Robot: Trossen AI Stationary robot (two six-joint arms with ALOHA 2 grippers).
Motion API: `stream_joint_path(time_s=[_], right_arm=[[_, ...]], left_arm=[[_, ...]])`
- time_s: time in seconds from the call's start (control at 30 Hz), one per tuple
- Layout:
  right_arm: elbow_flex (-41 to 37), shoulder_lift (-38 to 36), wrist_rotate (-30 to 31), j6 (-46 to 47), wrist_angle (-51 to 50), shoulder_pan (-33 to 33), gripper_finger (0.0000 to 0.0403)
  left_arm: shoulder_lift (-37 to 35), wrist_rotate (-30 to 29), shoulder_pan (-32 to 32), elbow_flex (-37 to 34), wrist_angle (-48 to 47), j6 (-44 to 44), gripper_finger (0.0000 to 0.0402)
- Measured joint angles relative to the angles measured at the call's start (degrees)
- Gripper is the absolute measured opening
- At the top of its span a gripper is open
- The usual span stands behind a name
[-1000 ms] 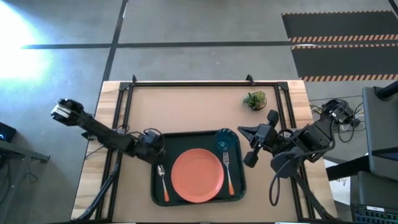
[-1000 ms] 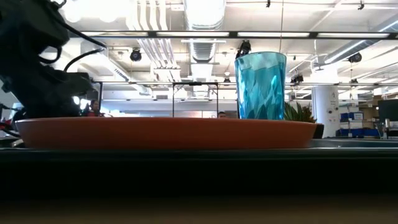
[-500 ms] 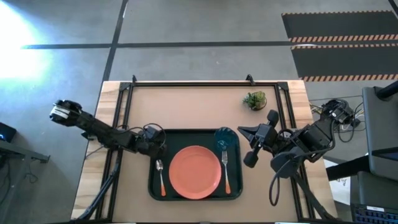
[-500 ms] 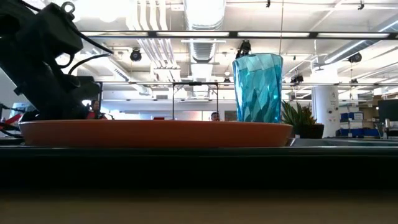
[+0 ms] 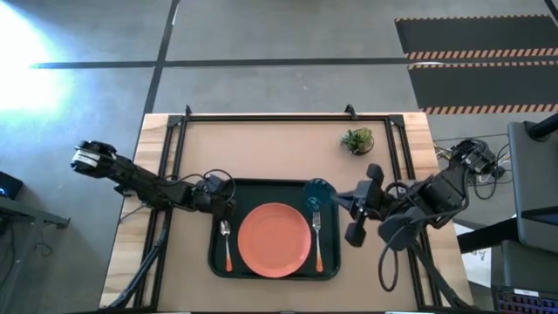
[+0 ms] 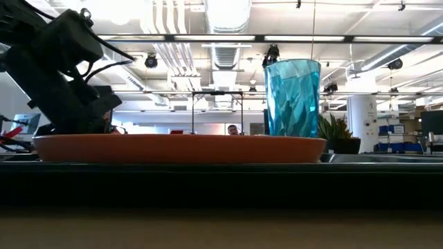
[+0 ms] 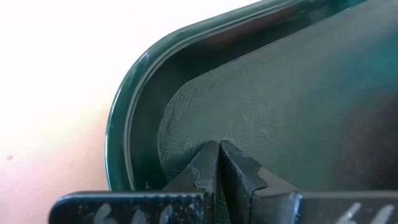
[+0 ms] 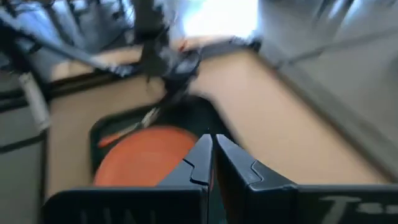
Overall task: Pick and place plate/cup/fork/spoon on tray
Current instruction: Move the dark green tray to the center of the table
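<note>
Resting flat on the surface, the tray lies with its long axis running from one arm's side to the other, and it carries all four pieces of tableware. The plate sits at the tray's middle. The spoon lies on the plate's side nearest the left pincer, bowl pointing toward the surface's far edge and orange handle toward the near edge; its long axis runs across the tray's short dimension. The fork lies parallel on the plate's opposite side, tines toward the far edge, handle toward the near edge. The cup stands upright at the tray's far corner on the right arm's side, just beyond the fork's tines.

The left pincer is at the tray's far corner on its own side, fingers pressed together with nothing between them; the left wrist view shows the tips just inside the rim over the bare tray floor. The right pincer is high above the table, well above the cup, its fingers likewise pressed together and empty. A small potted plant stands well apart, near the surface's far edge.
</note>
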Motion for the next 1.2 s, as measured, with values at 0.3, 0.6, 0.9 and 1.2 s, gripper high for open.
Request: stream_joint_path(time_s=[0.3, 0.6, 0.9, 1.2], right_arm=[[-16.0, 0.0, -24.5, 38.0, -9.7, 0.0, 0.0009], [-43.2, 0.0, -38.6, 54.7, 25.5, 4.3, 0.0009], [-48.5, 2.8, -44.0, 59.4, 37.9, 6.2, 0.0009], [-41.5, 5.0, -40.9, 65.2, 39.7, 11.2, 0.0009]], left_arm=[[0.0, 0.2, 0.0, 0.1, 0.2, 0.1, 0.0000], [-0.6, 2.5, 0.0, 0.9, 0.3, 0.2, 0.0000], [-9.7, -1.4, 0.7, 4.0, -2.5, 7.8, 0.0000], [-26.2, -8.0, 1.1, 10.1, -17.2, 14.9, 0.0000]])
